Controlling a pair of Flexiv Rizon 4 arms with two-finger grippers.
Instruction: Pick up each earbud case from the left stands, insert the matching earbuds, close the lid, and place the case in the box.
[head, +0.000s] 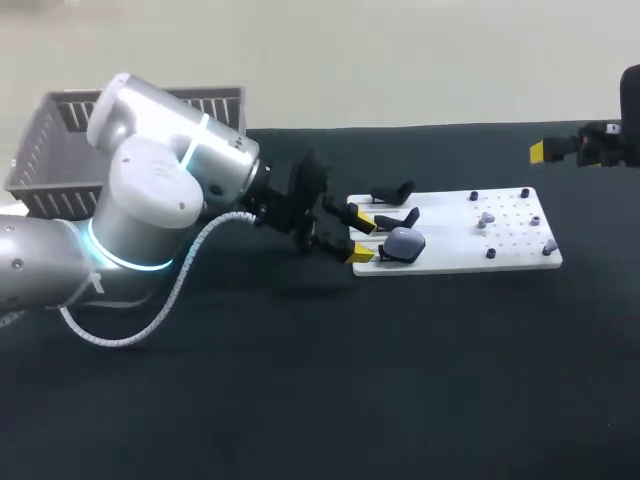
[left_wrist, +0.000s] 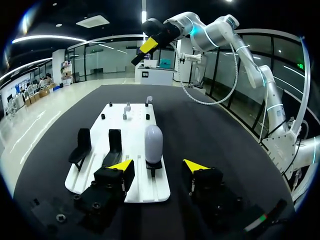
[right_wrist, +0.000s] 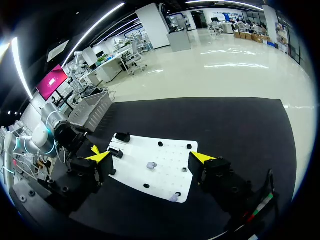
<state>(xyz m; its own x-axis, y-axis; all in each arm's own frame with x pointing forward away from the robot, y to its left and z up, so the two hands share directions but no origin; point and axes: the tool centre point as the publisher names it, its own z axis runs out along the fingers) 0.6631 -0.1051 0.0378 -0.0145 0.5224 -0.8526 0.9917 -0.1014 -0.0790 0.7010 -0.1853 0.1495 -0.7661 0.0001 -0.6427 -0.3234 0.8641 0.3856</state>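
Observation:
A grey earbud case (head: 403, 243) with its lid down stands upright on the nearest of three black stands at the left end of the white board (head: 450, 255). My left gripper (head: 360, 237) is low at that end, open. In the left wrist view the case (left_wrist: 153, 142) is just ahead of the left gripper (left_wrist: 159, 166), between the lines of the fingers, and touches neither. Two grey earbuds (head: 485, 218) (head: 549, 246) rest on the board's right half. My right gripper (head: 545, 150) hangs high at the far right, open and empty, with the board (right_wrist: 135, 165) off to the left of the right gripper (right_wrist: 151, 157).
The other two stands (head: 392, 191) (head: 402, 216) are bare. Small black pegs (head: 474, 197) dot the board's right half. A grey slatted basket (head: 60, 140) stands at the back left of the black table, behind my left arm.

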